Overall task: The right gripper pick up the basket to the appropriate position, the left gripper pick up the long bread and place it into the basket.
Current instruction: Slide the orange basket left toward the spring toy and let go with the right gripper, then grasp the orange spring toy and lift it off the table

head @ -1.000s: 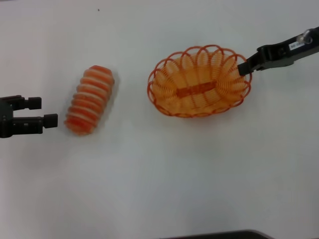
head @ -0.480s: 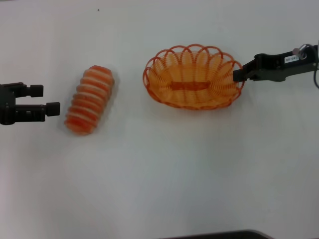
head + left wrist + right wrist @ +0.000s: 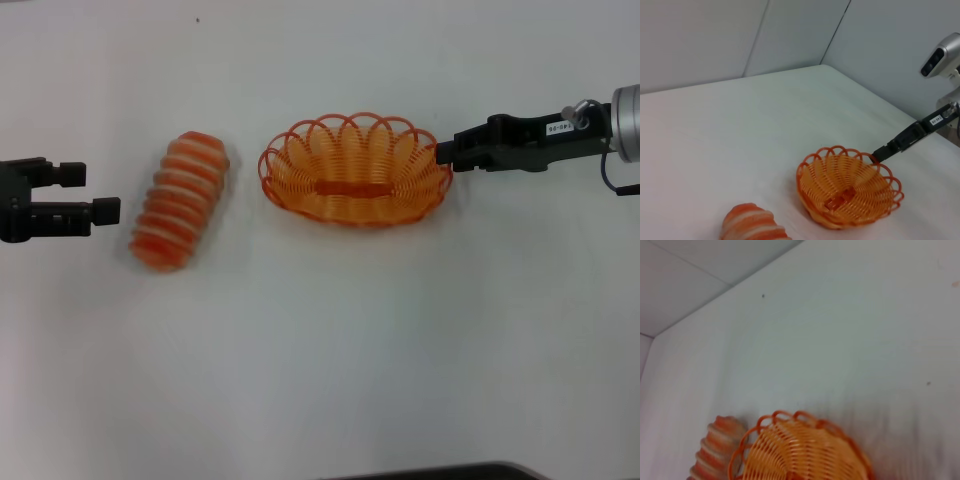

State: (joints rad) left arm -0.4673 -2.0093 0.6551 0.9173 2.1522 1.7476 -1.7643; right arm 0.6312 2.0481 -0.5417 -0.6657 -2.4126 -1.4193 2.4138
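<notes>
— Right gripper (image 3: 445, 155): how was it seen?

— It was seen opening at the rim of the basket (image 3: 355, 170), at the basket's right end, with its black arm reaching in from the right side. The same was shown in the left wrist view, where the right gripper (image 3: 878, 155) was opening at the scalloped edge of the basket (image 3: 849, 186).

— And where was the long bread placed?

— The long bread (image 3: 180, 199) was laid on the white table (image 3: 330, 340), to the left of the basket and apart from it, well away from the right gripper. It was touched by nothing.

— Was the other claw noticed?

— Yes. The left gripper (image 3: 96, 192) was held just left of the long bread, near it but not touching. Its two fingers were kept apart, and nothing was held between them.
</notes>
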